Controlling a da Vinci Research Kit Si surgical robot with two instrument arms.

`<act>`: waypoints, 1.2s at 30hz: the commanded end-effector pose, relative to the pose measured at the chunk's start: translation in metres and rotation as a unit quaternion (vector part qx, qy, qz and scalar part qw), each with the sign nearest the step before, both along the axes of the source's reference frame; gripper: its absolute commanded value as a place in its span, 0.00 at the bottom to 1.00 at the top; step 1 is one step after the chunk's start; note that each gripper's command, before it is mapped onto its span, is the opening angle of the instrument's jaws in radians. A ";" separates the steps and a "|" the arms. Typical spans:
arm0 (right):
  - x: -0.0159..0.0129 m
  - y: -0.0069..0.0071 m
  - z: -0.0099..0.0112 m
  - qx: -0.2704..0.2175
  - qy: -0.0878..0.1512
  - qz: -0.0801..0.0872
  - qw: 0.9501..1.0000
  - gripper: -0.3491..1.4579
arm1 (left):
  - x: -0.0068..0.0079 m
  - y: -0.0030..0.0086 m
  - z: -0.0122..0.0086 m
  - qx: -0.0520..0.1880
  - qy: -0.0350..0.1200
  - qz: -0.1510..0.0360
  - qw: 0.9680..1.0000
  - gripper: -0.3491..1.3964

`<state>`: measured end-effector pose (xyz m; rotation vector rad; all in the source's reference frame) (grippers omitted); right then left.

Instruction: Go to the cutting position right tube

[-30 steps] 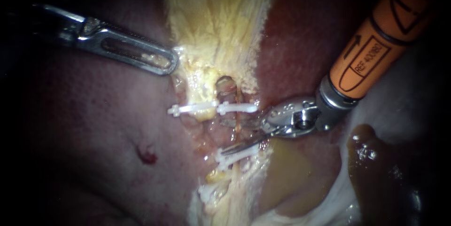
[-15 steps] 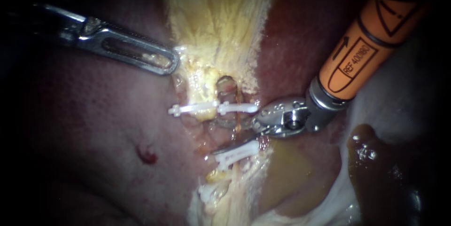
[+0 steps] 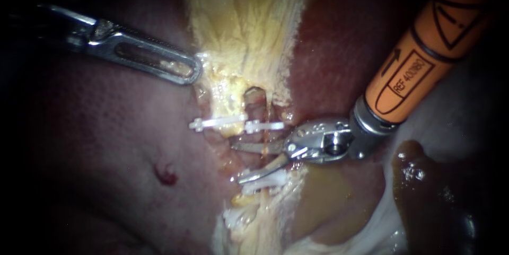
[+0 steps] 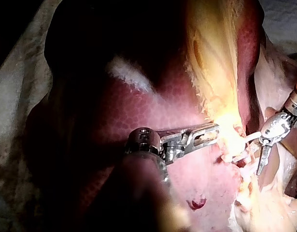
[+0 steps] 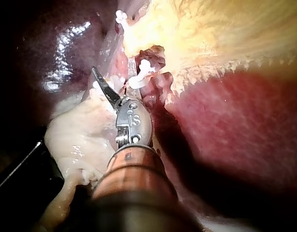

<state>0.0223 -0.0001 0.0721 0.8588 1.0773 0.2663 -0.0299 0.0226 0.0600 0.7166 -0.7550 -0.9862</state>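
**While your blades stand open, the right tube lies between them**

The orange sleeve [image 3: 419, 59] of your right instrument [image 3: 237, 163] carries a printed label, an arrow and a triangle, and its metal head bears writing too. Its two blades are spread apart, tips pointing across the right tube [image 3: 266, 137]. The tube runs down through the gap between them, and I cannot tell whether either blade touches it. The upper clip [image 3: 265, 125] sits just above one blade, the lower clip [image 3: 265, 182] just beneath the other. Your left instrument [image 3: 195, 72] lies over the liver [image 3: 106, 143], its jaws closed on the edge of the pale yellow tissue [image 3: 249, 27] above the clips.
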 end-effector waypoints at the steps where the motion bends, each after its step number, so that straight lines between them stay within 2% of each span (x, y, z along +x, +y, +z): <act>1: 0.0002 -0.0001 -0.0001 0.002 0.005 0.000 1.000 0.78 | 0.0000 0.0000 0.0000 0.000 0.000 0.000 1.000 0.00; 4: 0.0012 -0.0003 -0.0005 0.013 0.016 0.001 1.000 0.79 | -0.0001 0.0000 0.0000 0.000 0.000 0.000 1.000 0.00; 14: 0.0032 -0.0007 0.0010 0.021 0.026 0.019 0.999 0.90 | -0.0003 0.0000 0.0001 0.000 0.000 -0.001 1.000 0.00; 19: 0.0036 -0.0008 0.0012 0.024 0.027 0.022 0.999 0.92 | -0.0003 0.0000 0.0001 0.000 0.000 -0.001 1.000 0.00; 36: 0.0030 -0.0007 -0.0016 0.037 0.048 0.029 0.998 0.95 | -0.0001 0.0000 0.0001 0.000 0.000 0.000 1.000 0.00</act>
